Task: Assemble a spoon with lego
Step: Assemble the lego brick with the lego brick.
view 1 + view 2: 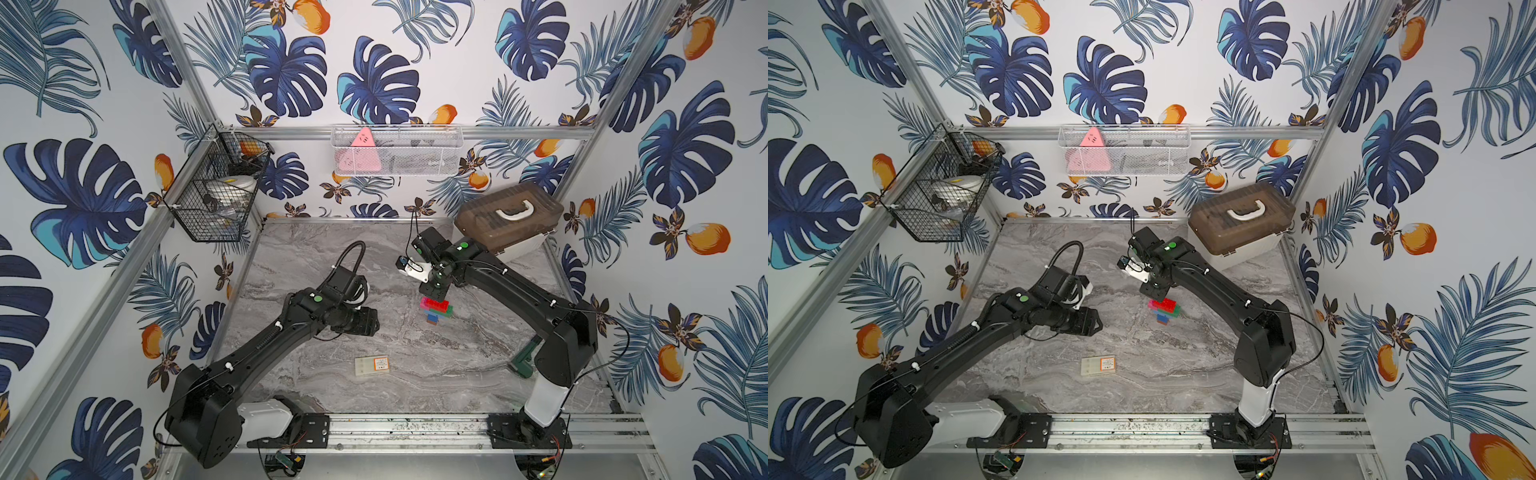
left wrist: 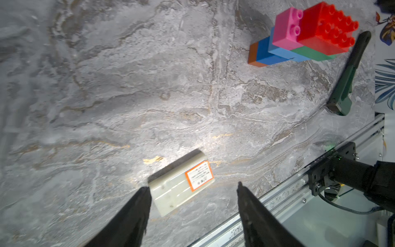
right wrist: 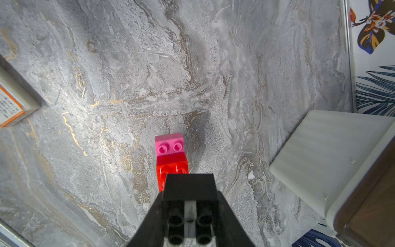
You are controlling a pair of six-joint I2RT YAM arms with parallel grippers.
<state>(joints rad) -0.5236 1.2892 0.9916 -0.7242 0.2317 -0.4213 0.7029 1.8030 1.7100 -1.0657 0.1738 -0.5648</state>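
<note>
The spoon point(image 1: 435, 309) point(image 1: 1163, 309) stands mid-table on its narrow orange-and-blue stem, with blue, green, pink and red bricks in the wider head point(image 2: 299, 36). My right gripper point(image 3: 190, 205) point(image 1: 438, 286) is shut on a black lego brick point(image 3: 189, 186) directly over the red brick point(image 3: 172, 169), beside the pink brick point(image 3: 168, 145). Whether black and red touch I cannot tell. To the left of the spoon my left gripper point(image 2: 192, 187) point(image 1: 368, 323) hovers open and holds nothing.
A flat beige box point(image 1: 372, 365) point(image 2: 179, 186) with an orange label lies near the front. A dark green handled tool point(image 1: 524, 357) point(image 2: 346, 85) lies by the right arm's base. A brown-lidded case point(image 1: 509, 220) point(image 3: 342, 160) stands back right. Wire baskets hang on the walls.
</note>
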